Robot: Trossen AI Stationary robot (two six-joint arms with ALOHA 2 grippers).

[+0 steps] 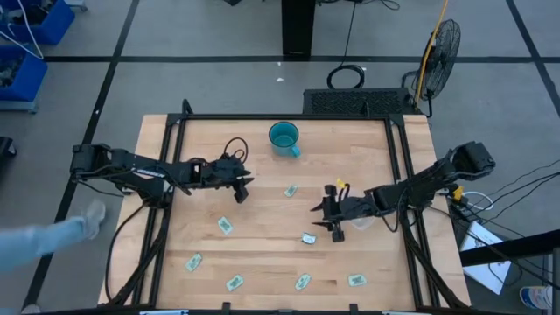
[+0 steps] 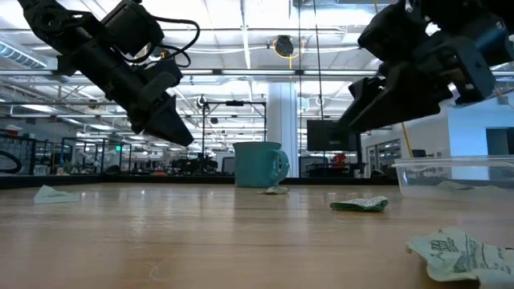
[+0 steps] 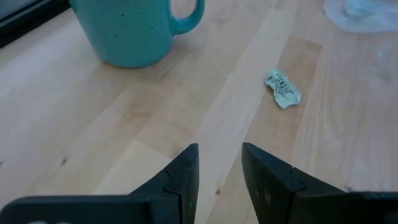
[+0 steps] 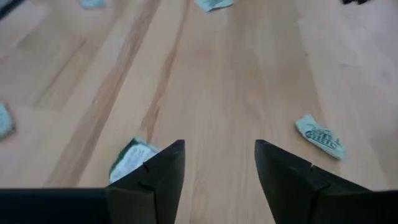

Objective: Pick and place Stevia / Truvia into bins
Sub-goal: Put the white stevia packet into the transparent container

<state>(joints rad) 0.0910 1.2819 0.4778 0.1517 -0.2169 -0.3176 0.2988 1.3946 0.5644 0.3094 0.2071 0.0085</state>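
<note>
Above mid-surface [image 1: 262, 254], right tool [image 1: 325, 214] parted, empty, poised over sachet [image 1: 309, 238] beside tub [image 1: 363, 221] for picking; left tool [image 1: 243, 187] parted, waiting near mug [image 1: 283, 136].

Sachets on the table in the high view: seven. One near centre [image 1: 290, 190], one left of centre [image 1: 226, 226], one by the right gripper [image 1: 309, 238], four along the near edge [image 1: 193, 261] [image 1: 234, 283] [image 1: 302, 281] [image 1: 356, 280]. One clear tub [image 2: 454, 175], contents uncertain. One teal mug [image 1: 283, 136]. Two arms, two grippers.
</note>
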